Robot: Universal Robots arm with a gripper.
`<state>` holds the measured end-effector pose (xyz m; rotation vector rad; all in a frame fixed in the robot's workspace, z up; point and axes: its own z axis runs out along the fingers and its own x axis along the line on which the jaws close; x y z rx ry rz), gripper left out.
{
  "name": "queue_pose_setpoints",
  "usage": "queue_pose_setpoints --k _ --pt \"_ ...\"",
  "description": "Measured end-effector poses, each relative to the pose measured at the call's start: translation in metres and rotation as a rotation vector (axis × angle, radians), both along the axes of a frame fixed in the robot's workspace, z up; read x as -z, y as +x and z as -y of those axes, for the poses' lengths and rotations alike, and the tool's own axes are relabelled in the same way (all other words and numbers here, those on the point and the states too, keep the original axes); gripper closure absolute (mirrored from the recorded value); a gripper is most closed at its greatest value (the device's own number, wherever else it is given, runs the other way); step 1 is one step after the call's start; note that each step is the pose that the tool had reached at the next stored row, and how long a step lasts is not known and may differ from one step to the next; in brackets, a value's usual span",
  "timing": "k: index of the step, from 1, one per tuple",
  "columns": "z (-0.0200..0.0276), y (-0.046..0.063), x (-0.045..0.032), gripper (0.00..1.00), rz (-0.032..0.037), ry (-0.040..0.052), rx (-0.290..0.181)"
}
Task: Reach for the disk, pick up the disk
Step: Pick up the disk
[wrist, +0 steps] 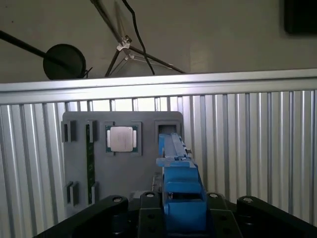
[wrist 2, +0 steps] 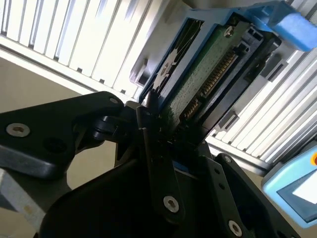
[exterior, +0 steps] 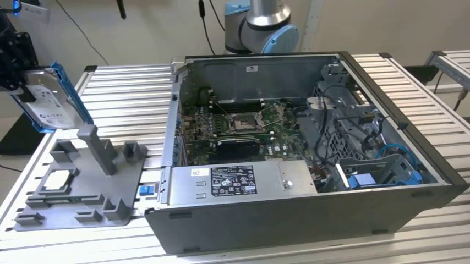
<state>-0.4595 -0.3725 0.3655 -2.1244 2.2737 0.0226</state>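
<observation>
So the gripper point(wrist 2: 168, 129) has the disk point(exterior: 45, 104) – jaws clenched on one end of it, one finger point(wrist 2: 148, 148) against the label face and the other side pressed to the circuit-board face. The second wrist view makes this pretty plain: green board, connector pins and the blue bracket edge all stick out past the fingertips.

Everything below is placed relative to the gray fixture point(exterior: 88, 201) sitting on the slatted counter point(exterior: 132, 88):

- The disk hangs above the fixture's far end, clear of it and not touching. It's standing on edge with the white label facing roughly toward the exterior camera, and it leans a bit.
- In the first wrist view the disk point(wrist: 178, 183) is seen edge-on, with its far end lined up over an open slot point(wrist: 168, 130) in the fixture point(wrist: 124, 173).
- The small square processor chip point(exterior: 57, 181) sits in its own pocket of the fixture, right beside that slot. It lies flat, well below the disk.
- A gray upright post point(exterior: 99, 148) rises from the fixture, lower than the disk and toward the exterior view's right of it.
- The open computer case point(exterior: 279, 225) lies just beside the fixture on the exterior view's right – motherboard up, side panel off.
</observation>
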Motion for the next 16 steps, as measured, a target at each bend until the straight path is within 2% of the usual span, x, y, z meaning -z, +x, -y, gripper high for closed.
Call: queue_pose_setpoints --k 16 --pt "0.0 0.0 -0.0406 1.0 0.0 0.0 0.0"
